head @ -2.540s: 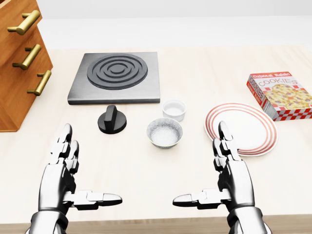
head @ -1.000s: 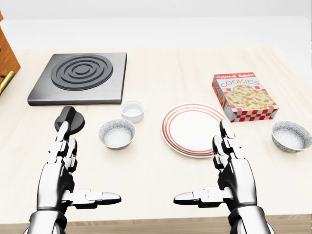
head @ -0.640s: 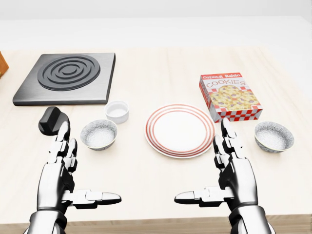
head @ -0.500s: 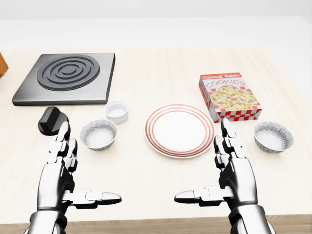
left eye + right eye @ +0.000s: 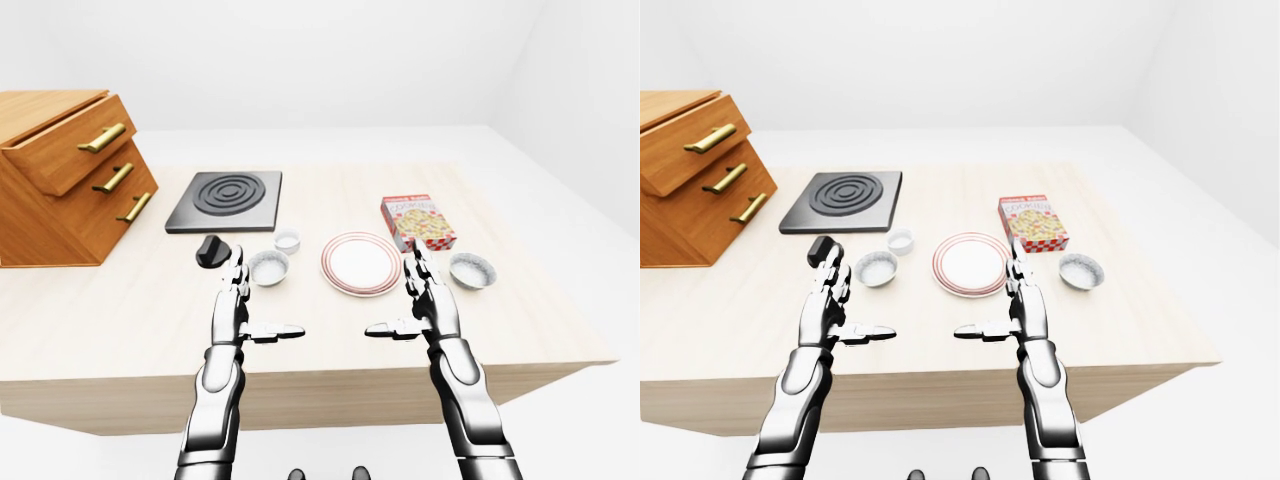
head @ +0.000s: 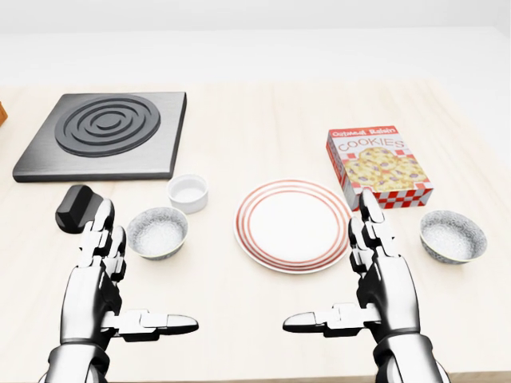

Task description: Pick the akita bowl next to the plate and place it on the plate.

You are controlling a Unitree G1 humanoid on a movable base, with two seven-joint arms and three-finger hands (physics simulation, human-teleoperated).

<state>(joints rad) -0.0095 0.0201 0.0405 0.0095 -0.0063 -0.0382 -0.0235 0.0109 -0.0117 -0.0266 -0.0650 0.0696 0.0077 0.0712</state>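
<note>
A white plate with red rings [image 6: 292, 225] lies mid-table in the head view. One speckled grey akita bowl [image 6: 157, 232] stands to its left, and a second one [image 6: 453, 236] stands to its right below the cookie box. Both bowls are apart from the plate. My left hand [image 6: 137, 278] hovers open low in the view, its fingers [image 6: 101, 239] just left of the left bowl. My right hand [image 6: 329, 267] is open too, with its fingers [image 6: 369, 231] over the plate's right rim. Neither hand holds anything.
A small white ramekin [image 6: 188, 192] stands above the left bowl. A black knob [image 6: 75, 207] lies at the left, under the dark stove plate [image 6: 102, 134]. A cookie box [image 6: 377, 165] lies right of the plate. A wooden drawer unit [image 5: 62, 175] stands at the table's left.
The camera has moved right along the table, so everything slid left; the second bowl came into view. In the last half second the things dropped slightly in view. Both hands stay open.
</note>
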